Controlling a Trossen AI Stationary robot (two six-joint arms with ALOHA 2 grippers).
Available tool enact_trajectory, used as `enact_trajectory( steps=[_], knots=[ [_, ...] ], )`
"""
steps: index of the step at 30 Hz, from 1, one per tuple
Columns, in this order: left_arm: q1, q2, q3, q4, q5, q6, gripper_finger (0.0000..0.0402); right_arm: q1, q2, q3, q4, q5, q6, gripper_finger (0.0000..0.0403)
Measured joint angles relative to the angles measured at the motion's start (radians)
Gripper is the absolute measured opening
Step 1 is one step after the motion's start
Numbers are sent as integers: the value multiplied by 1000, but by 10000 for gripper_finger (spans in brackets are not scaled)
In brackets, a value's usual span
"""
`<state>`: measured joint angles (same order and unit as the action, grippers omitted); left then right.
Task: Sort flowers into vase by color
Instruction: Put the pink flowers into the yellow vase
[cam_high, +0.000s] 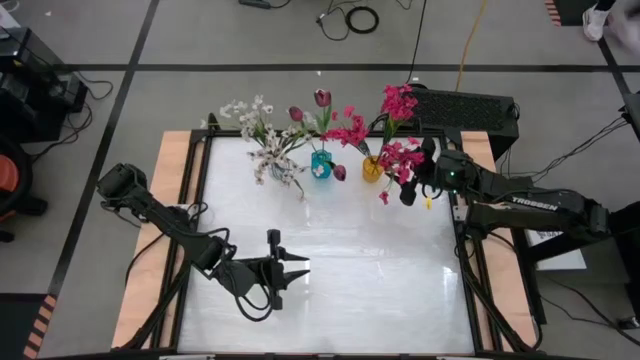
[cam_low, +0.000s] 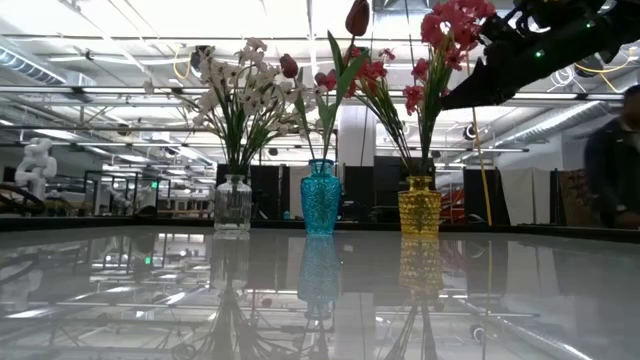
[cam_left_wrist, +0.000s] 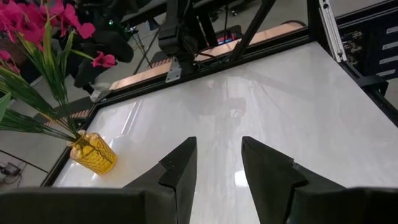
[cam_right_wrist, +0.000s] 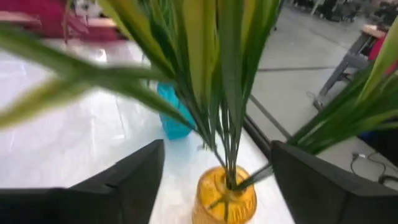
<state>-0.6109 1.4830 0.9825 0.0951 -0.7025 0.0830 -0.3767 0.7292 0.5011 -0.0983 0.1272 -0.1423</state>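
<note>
We are holding our right gripper (cam_right_wrist: 217, 180) with its fingers spread wide just above the yellow vase (cam_high: 372, 168), straddling the magenta flowers (cam_high: 400, 155) standing in it, apparently just let go; our left gripper (cam_high: 290, 270) is waiting part-open over the table (cam_high: 380, 290), holding nothing

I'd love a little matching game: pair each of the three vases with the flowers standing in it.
Vases:
1. clear vase
2. teal vase
3. yellow vase

Flowers:
A. bright magenta-pink clusters
B. white and pale pink blossoms
C. dark maroon tulips

Pairs: 1-B, 2-C, 3-A
</note>
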Motion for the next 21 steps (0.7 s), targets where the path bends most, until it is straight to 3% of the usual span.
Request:
enact_trajectory(
  steps=[21],
  knots=[
    [0, 0, 0, 1, 0, 2, 134, 25, 2, 0, 104, 12, -2, 7]
  ],
)
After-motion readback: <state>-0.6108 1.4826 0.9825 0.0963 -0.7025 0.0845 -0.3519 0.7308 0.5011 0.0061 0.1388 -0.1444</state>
